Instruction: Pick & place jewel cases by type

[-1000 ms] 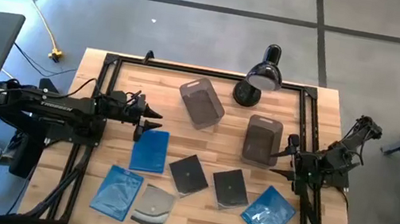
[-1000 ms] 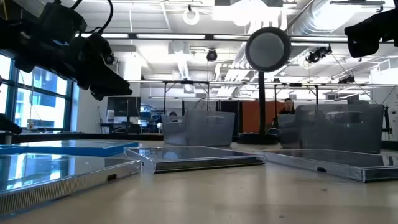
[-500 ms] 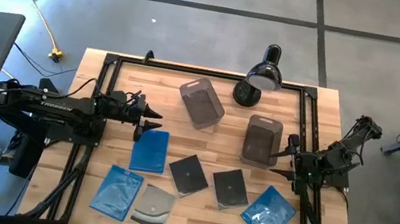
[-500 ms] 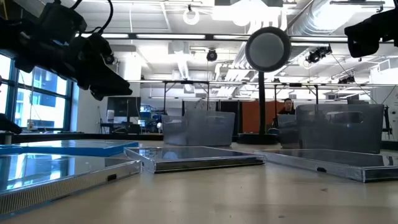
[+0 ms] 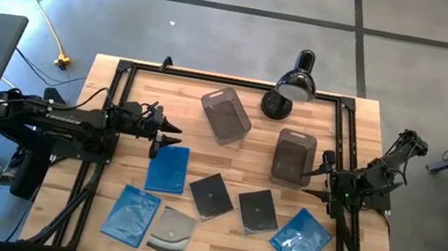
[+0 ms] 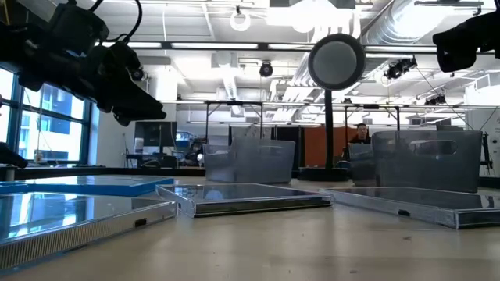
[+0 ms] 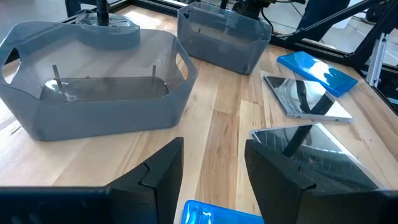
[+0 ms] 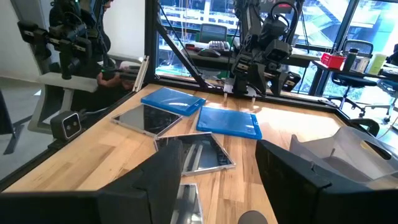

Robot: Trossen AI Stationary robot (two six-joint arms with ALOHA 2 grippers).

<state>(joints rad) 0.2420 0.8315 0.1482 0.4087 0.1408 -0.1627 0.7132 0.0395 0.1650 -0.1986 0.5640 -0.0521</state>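
Observation:
Six jewel cases lie flat on the wooden table. Three are blue: one point(image 5: 168, 168) just below my left gripper, one point(image 5: 130, 215) at the near left, one point(image 5: 301, 239) at the near right. Two dark squarish cases point(image 5: 212, 196) point(image 5: 257, 210) sit mid-table. The clear-grey case with the silver disc point(image 5: 172, 231) lies by the near edge. My left gripper point(image 5: 170, 133) hovers open above the table's left part. My right gripper point(image 5: 320, 182) waits open at the right edge, beside a tub.
Two smoky translucent tubs stand on the table, one point(image 5: 226, 115) toward the far middle, one point(image 5: 294, 157) on the right near my right gripper. A black dome-headed lamp point(image 5: 292, 84) stands at the far edge. A dark metal frame point(image 5: 125, 65) runs around the tabletop.

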